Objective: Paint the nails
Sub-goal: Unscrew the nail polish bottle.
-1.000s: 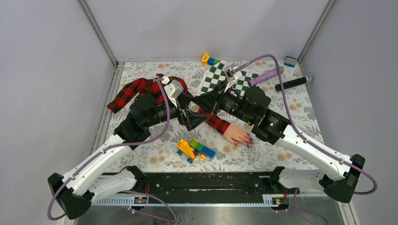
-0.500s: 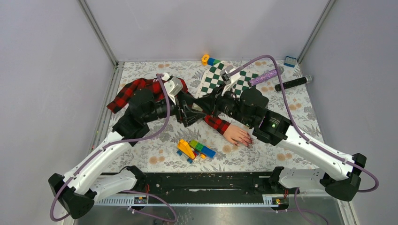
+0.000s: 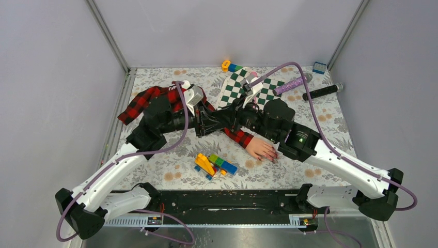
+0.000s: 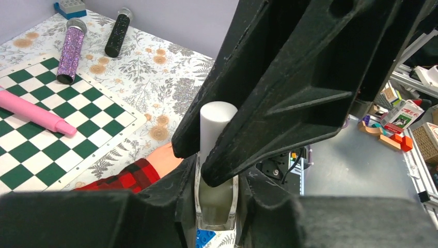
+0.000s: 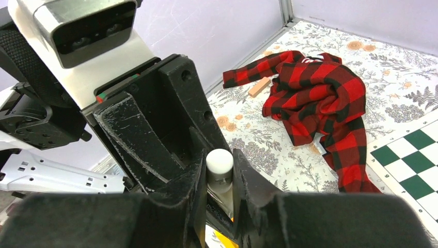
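Gripping a small bottle (image 4: pixel 217 209) by its glass sides with the left hand (image 4: pixel 216 196), shut tight on it. Pinching its white cap (image 5: pixel 219 164) with the right hand (image 5: pixel 219 181), closed from the opposite side. Probably about to unscrew. Expect the nails (image 3: pixel 272 155) to be hard, glossy and tiny: nothing to grasp, only to brush lightly. Better to hold the cap as a brush handle and steady the light, slippery, breakable glass. Found at the fingertips of the pale dummy arm (image 3: pixel 260 148), flat on the desk (image 3: pixel 325 129) at the end of a plaid sleeve (image 3: pixel 238 135). Lying lower right of both hands in the overhead view, apart from them, just beside the right arm's wrist.
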Tool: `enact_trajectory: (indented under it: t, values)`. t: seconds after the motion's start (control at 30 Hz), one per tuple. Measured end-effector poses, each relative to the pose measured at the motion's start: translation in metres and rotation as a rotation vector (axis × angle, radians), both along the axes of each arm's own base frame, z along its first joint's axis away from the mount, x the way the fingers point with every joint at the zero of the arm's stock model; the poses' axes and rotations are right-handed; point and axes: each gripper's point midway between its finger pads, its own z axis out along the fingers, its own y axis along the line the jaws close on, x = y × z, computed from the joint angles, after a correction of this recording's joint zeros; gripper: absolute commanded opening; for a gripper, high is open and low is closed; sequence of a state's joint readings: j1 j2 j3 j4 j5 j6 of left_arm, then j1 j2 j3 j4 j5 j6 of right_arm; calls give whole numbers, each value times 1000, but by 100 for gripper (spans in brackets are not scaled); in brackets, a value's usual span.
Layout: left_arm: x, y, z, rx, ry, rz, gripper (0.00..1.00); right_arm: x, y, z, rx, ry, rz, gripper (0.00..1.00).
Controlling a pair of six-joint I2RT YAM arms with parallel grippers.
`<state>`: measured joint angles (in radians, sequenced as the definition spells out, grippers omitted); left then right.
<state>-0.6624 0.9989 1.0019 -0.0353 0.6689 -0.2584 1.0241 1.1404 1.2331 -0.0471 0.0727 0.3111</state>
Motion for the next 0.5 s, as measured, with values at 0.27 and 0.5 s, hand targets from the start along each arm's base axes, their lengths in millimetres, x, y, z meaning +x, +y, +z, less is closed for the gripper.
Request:
enact_trajectory:
  t: [0.27, 0.5]
  values:
    - [-6, -2, 7, -31, -28, -45, 0, -5, -3, 8, 33, -21, 13, 0]
    - [-33, -4, 19, -101, -38, -209, 0, -33, -2, 20, 53, -84, 186, 0]
